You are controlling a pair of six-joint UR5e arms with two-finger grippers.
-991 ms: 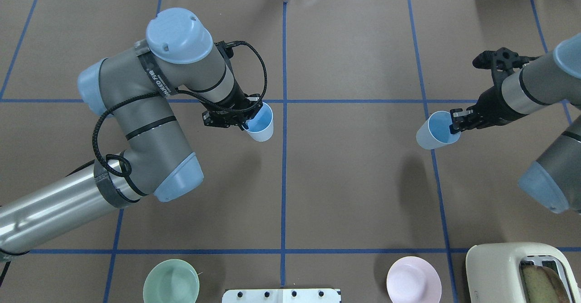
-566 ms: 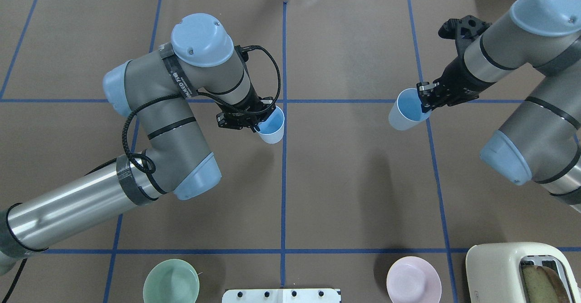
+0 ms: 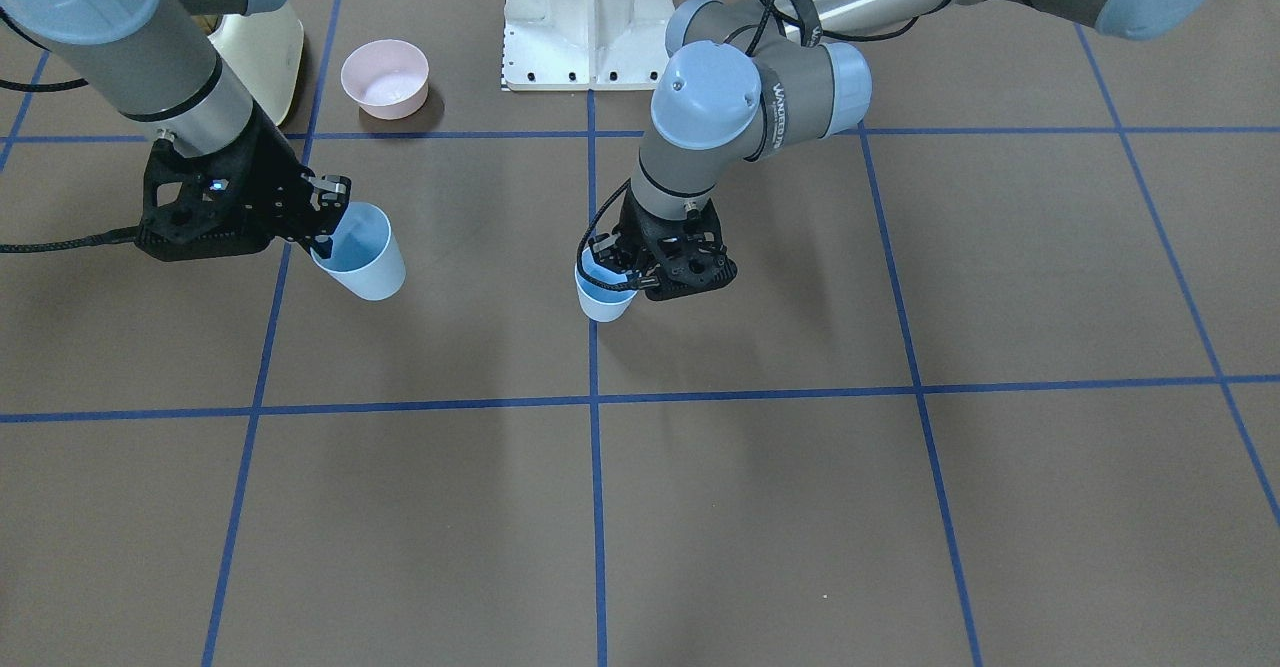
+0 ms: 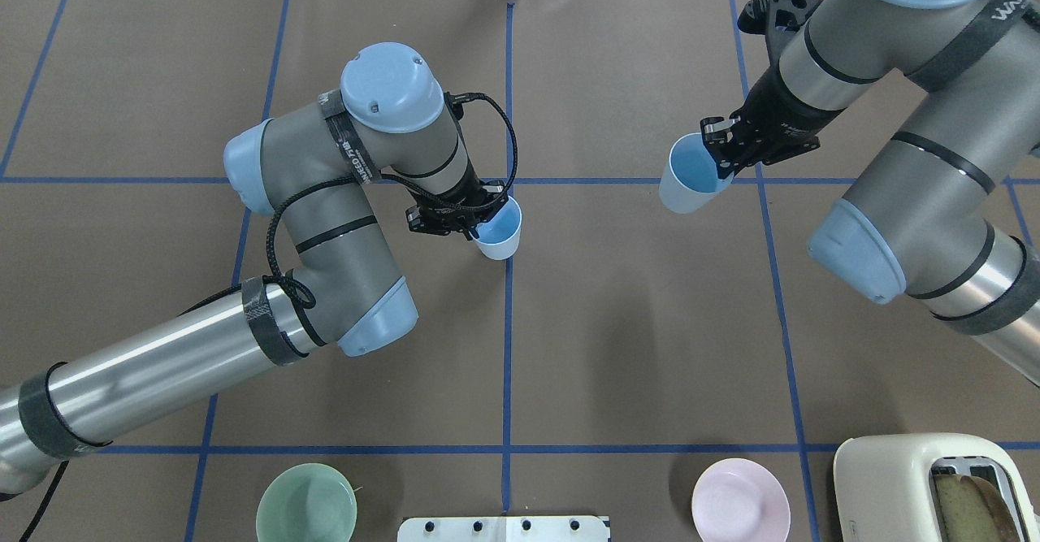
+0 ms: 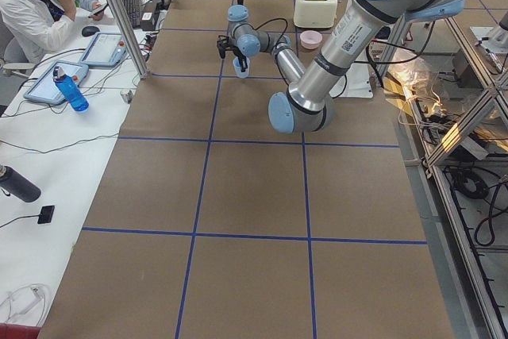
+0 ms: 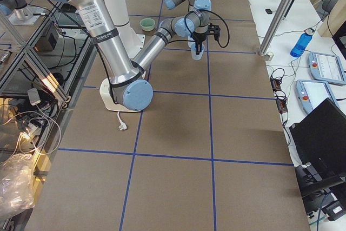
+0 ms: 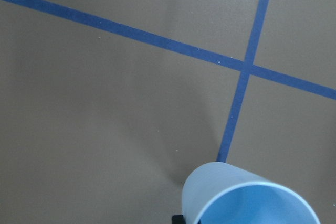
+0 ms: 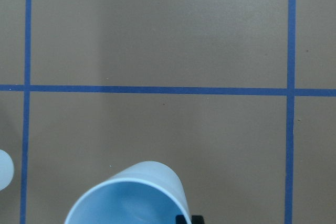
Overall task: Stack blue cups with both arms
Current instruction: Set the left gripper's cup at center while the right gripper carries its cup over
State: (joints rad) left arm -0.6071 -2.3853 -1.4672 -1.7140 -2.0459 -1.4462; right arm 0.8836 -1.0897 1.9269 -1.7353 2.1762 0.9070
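Pale-blue cup (image 4: pixel 502 239) rim-clamped by left hand (image 4: pixel 479 218); right hand (image 4: pixel 720 163) clamps second cup (image 4: pixel 684 183).

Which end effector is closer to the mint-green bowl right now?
Left. The left end effector is ahead of the mint-green bowl and slightly rightward; the right end effector is much farther, well to its right.

Pale-blue cup (image 4: pixel 504 237) near upright at centre; twin cup (image 4: pixel 682 180) tilted, well apart, both raised.

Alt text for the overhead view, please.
Each arm grips a blue cup by its rim: the left pincer holds the central cup, the right pincer the second cup to its right. A green bowl, pink bowl and toaster line the bottom edge.
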